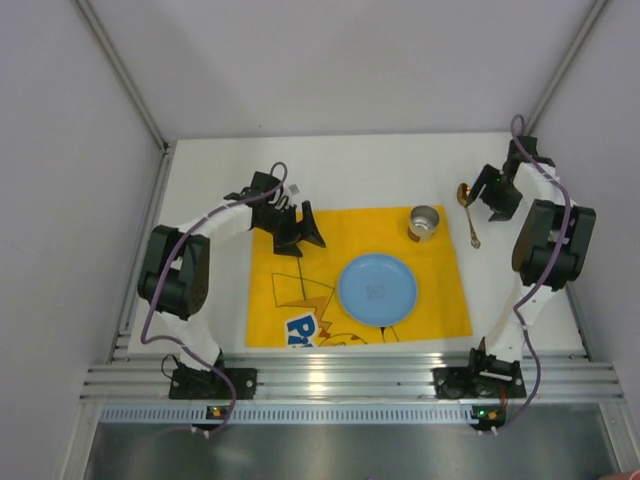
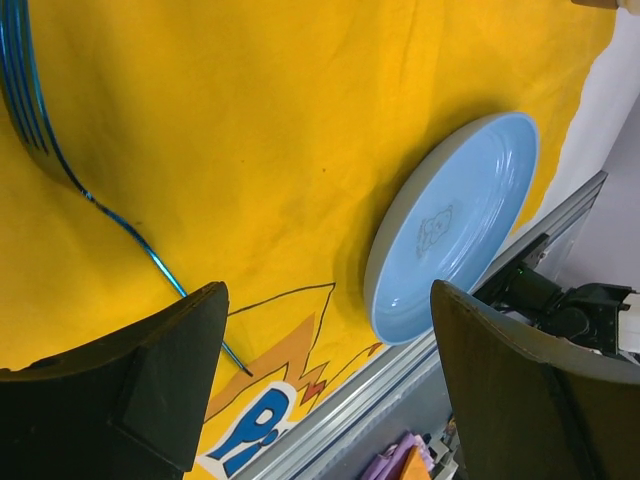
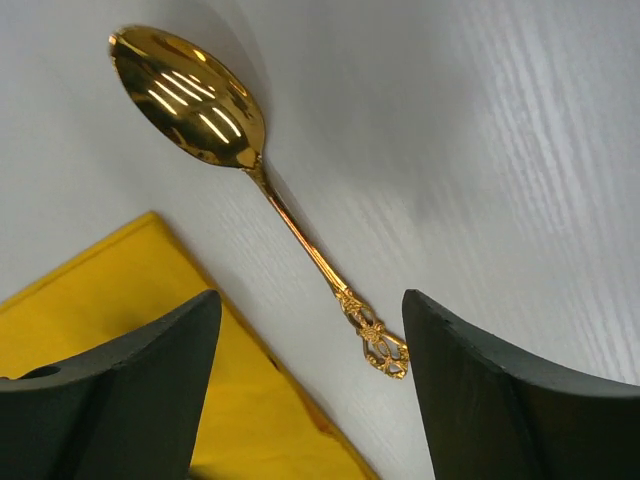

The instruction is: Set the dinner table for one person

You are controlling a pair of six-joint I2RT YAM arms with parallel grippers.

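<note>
The white dinner table (image 1: 350,170) carries a yellow printed placemat (image 1: 440,300). A light blue plate (image 1: 377,288) lies on the mat, with a small metal cup (image 1: 424,222) at the mat's far right corner. A gold spoon (image 1: 468,212) lies on the bare table just right of the mat. A thin blue fork (image 2: 30,90) lies on the mat in the left wrist view, left of the plate (image 2: 460,220). My left gripper (image 1: 298,230) is open and empty above the mat's far left part. My right gripper (image 1: 495,195) is open and empty over the spoon (image 3: 190,95), whose handle end lies between the fingers.
A silver aluminium rail (image 1: 350,375) runs along the near table edge, by the two arm bases. Grey walls with metal posts close in the left, right and back. The plate lies close to the mat's near edge and the rail (image 2: 420,370).
</note>
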